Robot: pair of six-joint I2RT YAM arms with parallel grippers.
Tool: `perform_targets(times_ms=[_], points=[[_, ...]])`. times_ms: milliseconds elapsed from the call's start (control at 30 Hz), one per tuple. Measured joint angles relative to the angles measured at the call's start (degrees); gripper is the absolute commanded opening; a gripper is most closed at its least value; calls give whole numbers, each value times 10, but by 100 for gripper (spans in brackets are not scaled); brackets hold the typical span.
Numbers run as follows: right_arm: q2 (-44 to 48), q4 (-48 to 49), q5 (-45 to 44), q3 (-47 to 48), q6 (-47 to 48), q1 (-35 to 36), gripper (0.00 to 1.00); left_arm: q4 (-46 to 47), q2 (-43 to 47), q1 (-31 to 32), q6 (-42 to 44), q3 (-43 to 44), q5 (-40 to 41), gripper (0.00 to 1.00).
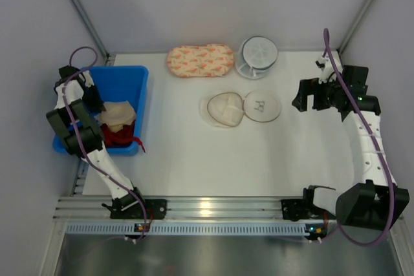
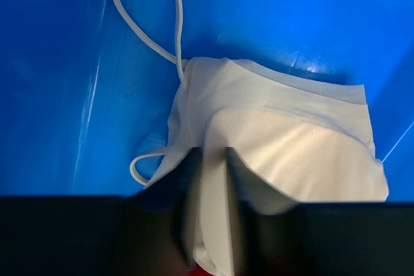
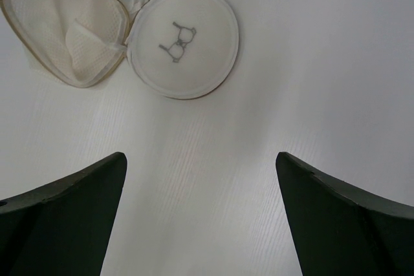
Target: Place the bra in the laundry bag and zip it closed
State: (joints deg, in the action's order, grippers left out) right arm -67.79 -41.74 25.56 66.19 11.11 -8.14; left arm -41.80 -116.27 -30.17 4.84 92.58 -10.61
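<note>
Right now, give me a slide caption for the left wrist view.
Left claw pinches a fold of the beige bra lying in the blue bin.

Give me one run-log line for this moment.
left gripper: shut on bra inside blue bin | right gripper: open, over table | laundry bag: lying open on table

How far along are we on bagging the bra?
Already: the laundry bag lies open on the table. In hand: the left end effector is down in the blue bin, straddling a fold of the bra; whether it is clamped is unclear. Left: lift the bra out, put it in the bag, fold it shut and zip. The right end effector hangs open near the bag, empty.
</note>
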Motion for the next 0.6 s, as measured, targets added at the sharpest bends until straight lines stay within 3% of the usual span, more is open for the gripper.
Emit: perform_targets(times_ms=[33, 133, 400, 600], points=[[-2, -1, 0, 4, 0, 0, 99, 2, -1, 0, -3, 0, 0, 13], [-7, -1, 1, 15, 0, -3, 99, 4, -2, 0, -7, 0, 0, 0], [-17, -1, 6, 18, -4, -6, 99, 5, 9, 0, -7, 0, 0, 0], [-30, -4, 14, 30, -10, -7, 99, 3, 90, 6, -9, 18, 12, 0]])
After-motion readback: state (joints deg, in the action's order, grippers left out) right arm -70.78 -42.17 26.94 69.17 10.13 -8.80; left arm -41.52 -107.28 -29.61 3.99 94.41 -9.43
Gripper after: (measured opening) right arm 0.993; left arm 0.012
